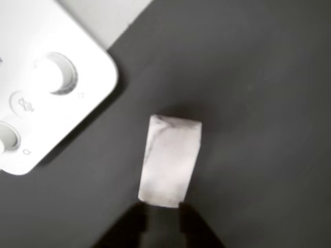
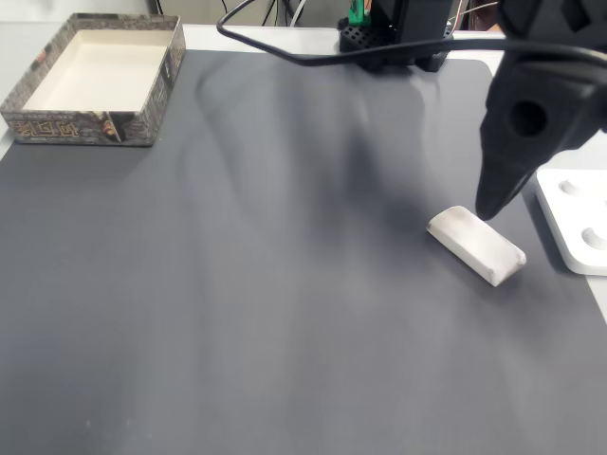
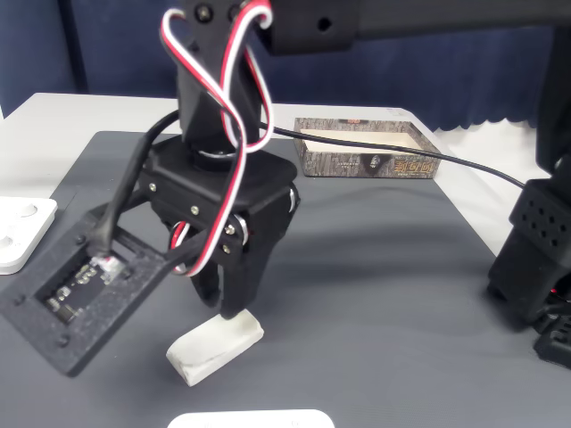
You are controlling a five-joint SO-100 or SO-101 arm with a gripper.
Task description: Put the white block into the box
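The white block [image 1: 170,157] lies flat on the dark mat, seen in the other view with faint grey smudges near its far end. My gripper [image 1: 163,219] comes in from the bottom edge of that view, its dark fingers drawn together right at the block's near end. In both fixed views my gripper [image 2: 487,210] [image 3: 227,308] points down, with its tip resting on or just above one end of the block [image 2: 476,245] [image 3: 214,346] and nothing held between the fingers. The box [image 2: 95,76] [image 3: 366,148] stands far away at the mat's corner, with nothing in it.
A white plastic panel [image 1: 46,77] [image 2: 580,223] [image 3: 20,234] with round recesses lies close beside the block. The arm's base [image 2: 394,38] and a black cable [image 2: 285,52] sit at the mat's far edge. Another white rounded object [image 3: 250,419] pokes in at the bottom edge.
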